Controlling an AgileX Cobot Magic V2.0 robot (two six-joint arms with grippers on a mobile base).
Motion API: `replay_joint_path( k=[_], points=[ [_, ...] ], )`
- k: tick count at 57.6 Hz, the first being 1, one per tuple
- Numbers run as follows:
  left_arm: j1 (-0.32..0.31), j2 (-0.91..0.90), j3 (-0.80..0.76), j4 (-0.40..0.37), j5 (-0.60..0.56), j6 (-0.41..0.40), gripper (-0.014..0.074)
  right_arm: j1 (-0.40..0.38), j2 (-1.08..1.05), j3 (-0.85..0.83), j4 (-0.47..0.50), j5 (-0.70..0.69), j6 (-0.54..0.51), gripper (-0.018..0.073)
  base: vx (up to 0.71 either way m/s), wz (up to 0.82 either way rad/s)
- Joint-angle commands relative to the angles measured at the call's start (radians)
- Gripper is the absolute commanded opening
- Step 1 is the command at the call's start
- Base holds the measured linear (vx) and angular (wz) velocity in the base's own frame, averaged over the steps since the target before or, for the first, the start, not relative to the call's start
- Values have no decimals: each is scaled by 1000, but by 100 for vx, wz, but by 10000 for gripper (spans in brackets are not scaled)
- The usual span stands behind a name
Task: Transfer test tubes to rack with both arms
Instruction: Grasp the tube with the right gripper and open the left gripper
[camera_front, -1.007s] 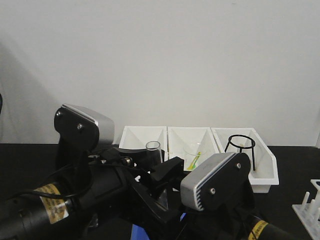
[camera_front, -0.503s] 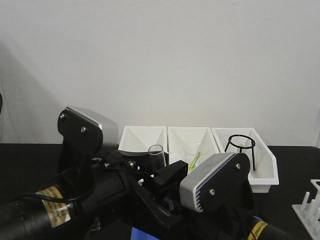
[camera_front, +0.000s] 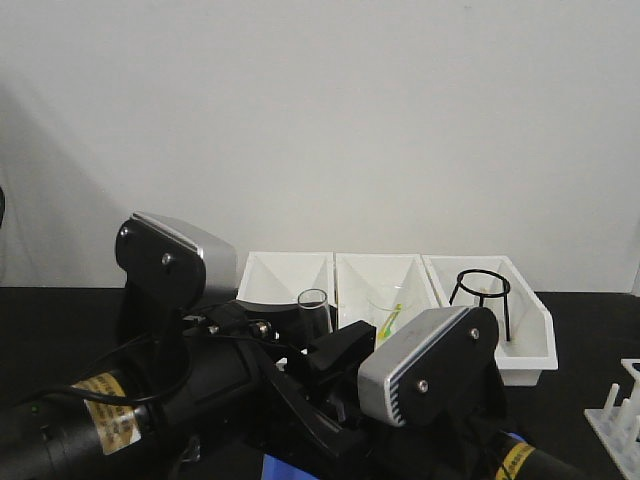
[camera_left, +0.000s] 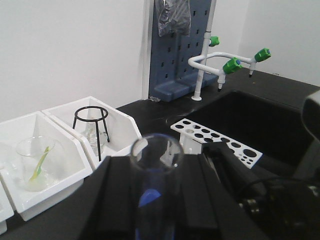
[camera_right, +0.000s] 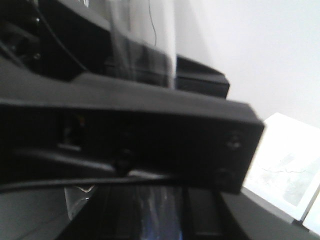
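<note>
A clear glass test tube (camera_left: 156, 150) stands upright between the black fingers of my left gripper (camera_left: 157, 167), which is shut on it; its open rim (camera_front: 313, 298) pokes up above the arms in the front view. In the right wrist view the left gripper's body fills the middle. The same test tube (camera_right: 162, 212) runs down between the fingers of my right gripper (camera_right: 162, 220), which touch it on both sides with no gap showing. The white rack (camera_left: 216, 140) lies just beyond the left gripper, and its pegs (camera_front: 617, 420) show at the far right.
Three white bins (camera_front: 290, 275) line the back wall. One holds a glass beaker (camera_left: 35, 157) with a green stick, another a black wire tripod (camera_left: 91, 126). A black sink (camera_left: 260, 125) with a white green-handled faucet (camera_left: 220, 62) lies behind the rack.
The left arm shifted right and slightly down with the test tube a second ago. Since half a second ago both arms have stayed almost still.
</note>
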Motion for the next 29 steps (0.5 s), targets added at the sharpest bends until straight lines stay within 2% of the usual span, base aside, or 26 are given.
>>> replay_joint_path(
  k=[1,4,18,23,29],
  points=[
    [-5,-23,-35,0,-77,-4,83,-4,-22,-34,-1,-88,1,-9,0,0],
    [-5,-23,-35,0,-77,-4,125,-4,-22,-34,-1,-88,1,-8,0,0],
    [-5,-23,-35,-1,-76,-4,447,-4,-22,-34,-1,-88,1,-8,0,0],
    [-5,-23,-35,-1,-78,-4,512,-4,-22,-34,-1,-88,1,-8,0,0],
    [-5,-28,-35,-1,-91,-4,549,-4,-22,-34,0,-88,1,-8,0,0]
  ],
)
